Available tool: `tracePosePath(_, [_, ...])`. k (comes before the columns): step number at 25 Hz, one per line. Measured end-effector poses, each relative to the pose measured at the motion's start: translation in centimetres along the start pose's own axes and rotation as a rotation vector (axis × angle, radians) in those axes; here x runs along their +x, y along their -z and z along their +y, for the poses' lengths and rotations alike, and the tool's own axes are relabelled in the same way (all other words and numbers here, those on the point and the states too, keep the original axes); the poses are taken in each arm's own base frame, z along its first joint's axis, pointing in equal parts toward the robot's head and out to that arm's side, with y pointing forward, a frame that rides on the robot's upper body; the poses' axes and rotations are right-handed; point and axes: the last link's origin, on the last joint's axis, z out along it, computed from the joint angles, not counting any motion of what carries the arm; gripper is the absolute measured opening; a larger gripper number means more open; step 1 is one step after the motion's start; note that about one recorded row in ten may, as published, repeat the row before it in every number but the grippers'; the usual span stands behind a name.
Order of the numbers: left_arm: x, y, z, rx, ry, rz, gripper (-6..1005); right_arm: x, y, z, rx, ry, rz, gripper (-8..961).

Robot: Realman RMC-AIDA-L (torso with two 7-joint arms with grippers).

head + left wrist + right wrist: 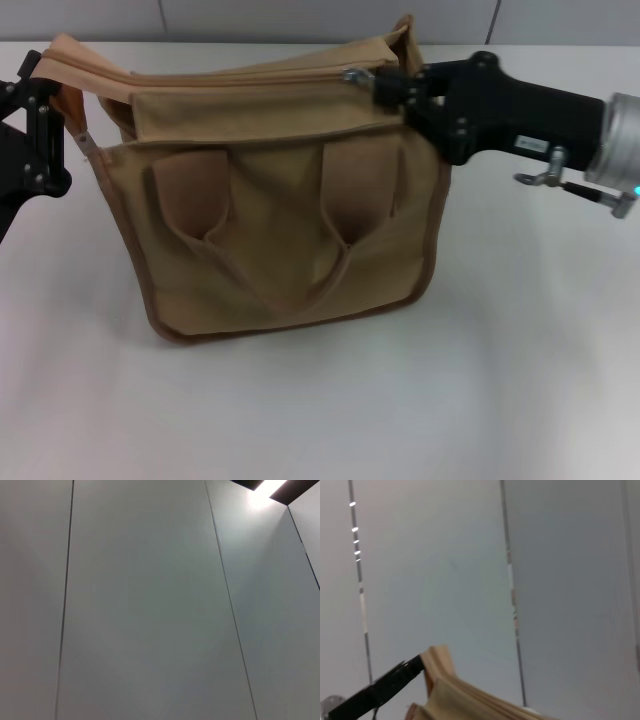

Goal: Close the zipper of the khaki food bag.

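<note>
The khaki food bag (280,220) stands on the white table with its pocket and one looped handle facing me. The zipper (230,75) runs along its top panel. The silver pull tab (355,75) sits near the bag's right end. My right gripper (385,88) reaches in from the right and is shut on the pull tab. My left gripper (55,125) is at the bag's left end, shut on the fabric edge there. The right wrist view shows only a corner of the bag (445,685) and a black bar touching it. The left wrist view shows only wall.
The white table (520,380) spreads in front of and to the right of the bag. A grey panelled wall (300,18) runs behind the table's far edge.
</note>
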Motion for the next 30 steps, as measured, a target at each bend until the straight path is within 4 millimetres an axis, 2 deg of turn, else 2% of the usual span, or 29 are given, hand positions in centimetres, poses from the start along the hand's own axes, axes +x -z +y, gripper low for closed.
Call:
tracePosePath(2, [0.0, 0.0, 0.0, 0.001, 0.0, -0.002, 67, 0.2, 1.1, -0.2, 0.034, -0.014, -0.016, -1])
tracePosePath(7, [-0.1, 0.2, 0.0, 0.004, 0.0, -0.007, 71, 0.6, 2.5, -0.4, 0.078, -0.034, -0.033, -1])
tracePosePath(15, [-0.1, 0.3, -0.2, 0.007, 0.024, -0.017, 77, 0.6, 2.7, -0.3, 0.072, -0.079, -0.056, 0])
tracePosePath(24, [0.3, 0.9, -2.2, -0.008, 0.243, -0.08, 84, 0.6, 3.4, 0.1, 0.074, -0.124, -0.13, 63])
tracePosePath(26, [0.3, 1.0, -2.5, -0.021, 0.277, -0.1, 85, 0.5, 3.5, 0.2, 0.071, -0.125, -0.137, 255])
tracePosePath(27, [0.4, 1.0, -2.9, -0.045, 0.328, -0.134, 86, 0.5, 3.6, 0.3, 0.065, -0.125, -0.143, 291])
tracePosePath(28, [0.6, 1.1, -3.6, -0.087, 0.411, -0.198, 128, 0.5, 3.6, 0.3, 0.065, -0.125, -0.143, 327])
tracePosePath(30, [0.6, 1.1, -3.6, -0.087, 0.411, -0.198, 212, 0.4, 3.6, 0.5, 0.05, -0.125, -0.147, 398])
